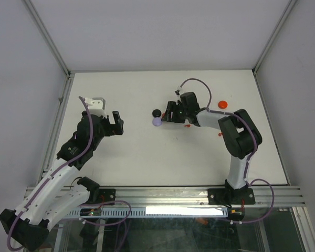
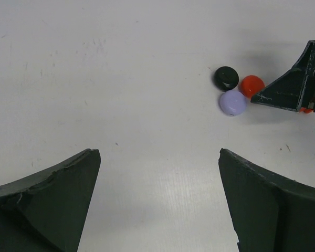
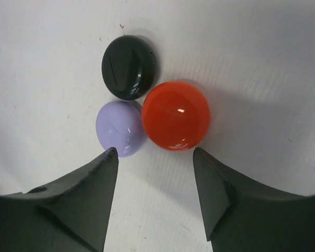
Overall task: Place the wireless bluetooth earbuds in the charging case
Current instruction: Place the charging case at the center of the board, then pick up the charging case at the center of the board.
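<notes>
Near mid-tabletop (image 1: 147, 152) three round cases touch in a cluster: black (image 3: 129, 67), lavender (image 3: 120, 128), red (image 3: 176, 115), all lids shut, with the right gripper (image 3: 155, 157) open just short of the red one. Left gripper (image 2: 160, 199) hangs open, well apart, holding nothing. Earbuds look like small red bits (image 1: 187, 126) beside the right arm, unclear; probably the case-grasp step, next closing on the red case squarely without nudging its neighbours.

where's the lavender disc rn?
Mid-table, just left of the right hand: the lavender disc sits clustered with the black disc and red disc.
</notes>
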